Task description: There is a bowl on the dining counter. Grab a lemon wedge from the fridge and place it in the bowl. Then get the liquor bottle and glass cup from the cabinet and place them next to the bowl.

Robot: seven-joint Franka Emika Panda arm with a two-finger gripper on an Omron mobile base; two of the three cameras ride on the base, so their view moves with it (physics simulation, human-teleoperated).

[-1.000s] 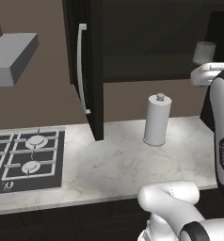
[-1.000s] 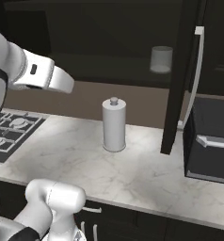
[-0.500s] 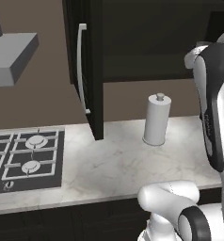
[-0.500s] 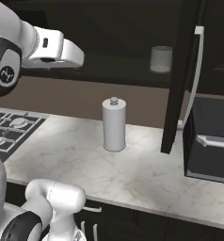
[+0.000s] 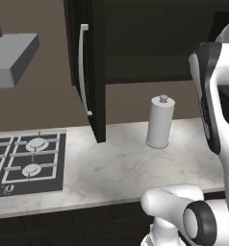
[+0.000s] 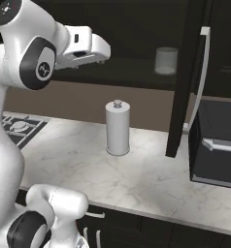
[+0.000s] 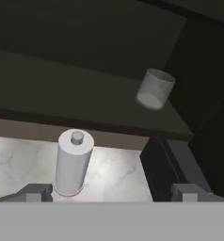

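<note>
A marble table runs under a black cabinet whose doors stand open, one door hanging at upper left of the left base view. The glass cup sits on the cabinet shelf, upper centre-right of the right base view and upper right of the hand view. A grey canister stands upright on the table below. The jaws are spread wide, holding nothing. A stove lies at lower left.

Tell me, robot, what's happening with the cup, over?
Gripper open, empty, aimed at the cabinet. Glass cup upright on the cabinet shelf, untouched. Cabinet doors open; white canister on the counter below, clear of the reach.
</note>
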